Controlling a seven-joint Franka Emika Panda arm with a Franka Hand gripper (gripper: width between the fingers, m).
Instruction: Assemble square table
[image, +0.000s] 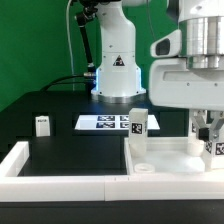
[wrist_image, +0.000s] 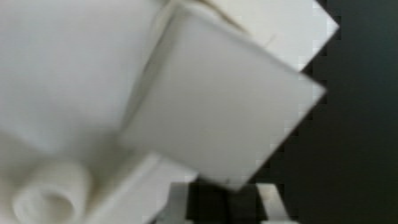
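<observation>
The gripper (image: 205, 132) hung over the white tray (image: 175, 160) at the tabletop's (image: 60, 150) near edge, jaw spread impossible to tell. More than one leg (image: 138, 124) stood upright there.

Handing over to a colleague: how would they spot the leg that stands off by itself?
Find the marker board on the black surface. To the exterior view's left of it a short white leg stands alone. Unlike the other legs on the top, it has black surface all round.

White arm (image: 118, 50) upright at the rear, wrist vertical, tool (image: 205, 133) pointing straight down, finger spacing unclear
</observation>
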